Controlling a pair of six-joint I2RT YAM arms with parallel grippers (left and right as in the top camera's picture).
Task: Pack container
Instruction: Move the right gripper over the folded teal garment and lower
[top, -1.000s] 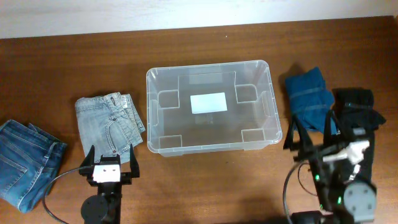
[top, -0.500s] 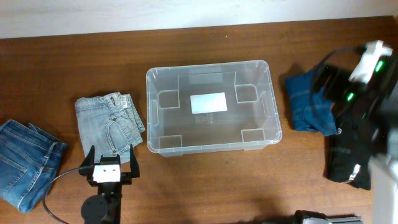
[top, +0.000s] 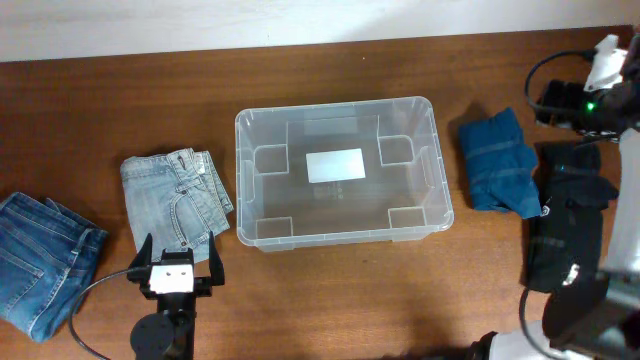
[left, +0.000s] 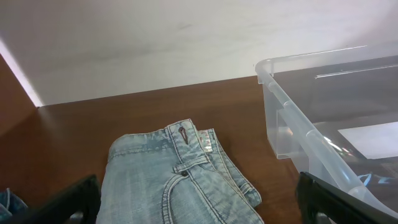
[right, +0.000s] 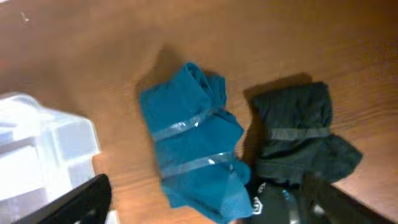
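The clear plastic container (top: 246, 170) stands in the middle of the table with nothing in it, a white label on its bottom. It also shows in the left wrist view (left: 292, 127) and the right wrist view (right: 50, 146). My left gripper (top: 180, 262) is open and empty at the front left, its fingers (left: 199, 208) either side of folded light blue jeans (top: 175, 195) (left: 180, 180). My right gripper (right: 205, 208) is open and empty, held high above a folded teal garment (top: 497, 165) (right: 189, 143) and a black garment (top: 570, 220) (right: 298, 127) to the right of the container.
Darker blue jeans (top: 40, 260) lie at the far left edge. The right arm (top: 600, 90) reaches over the table's far right corner. A pale wall runs along the back edge of the table.
My right arm has come down from the front right and swung toward the far right corner, uncovering the teal and black garments. The left arm has not moved.
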